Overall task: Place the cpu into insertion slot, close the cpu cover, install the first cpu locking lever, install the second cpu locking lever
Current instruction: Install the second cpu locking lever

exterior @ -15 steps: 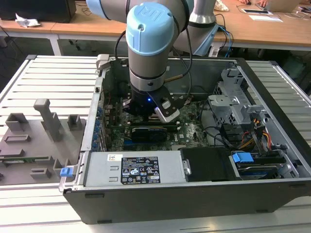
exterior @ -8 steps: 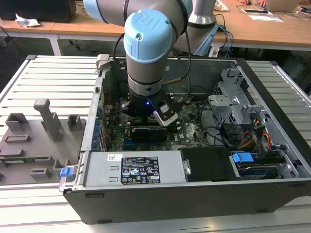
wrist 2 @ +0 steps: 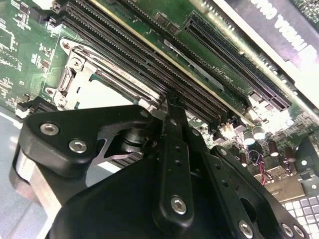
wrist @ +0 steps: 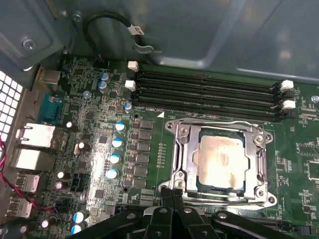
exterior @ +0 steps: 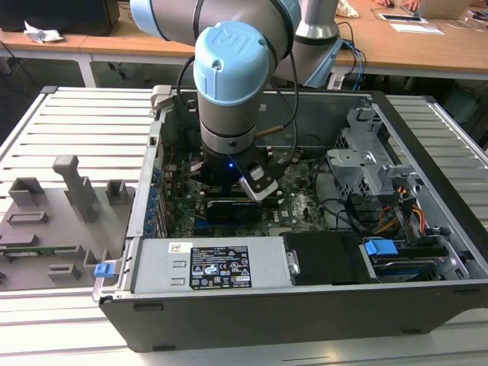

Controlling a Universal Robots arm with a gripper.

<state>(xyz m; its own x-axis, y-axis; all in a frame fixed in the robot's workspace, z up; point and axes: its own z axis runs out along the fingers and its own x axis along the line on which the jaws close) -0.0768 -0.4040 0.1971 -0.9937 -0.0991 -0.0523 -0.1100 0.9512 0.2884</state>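
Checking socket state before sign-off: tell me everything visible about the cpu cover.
The cpu cover is a thin, shiny metal frame with a central window. In the first wrist view it lies flat, closed over the insertion slot, and the cpu shows its silver-grey top through the window. Thin wire levers run along its edges. The gripper hangs at the frame's near edge; contact cannot be judged.

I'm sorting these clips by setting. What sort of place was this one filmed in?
Probably a robotics lab or workshop bench. An open computer case lies on a slatted metal table, wooden desks stand behind, and the robot arm reaches down to the motherboard inside.
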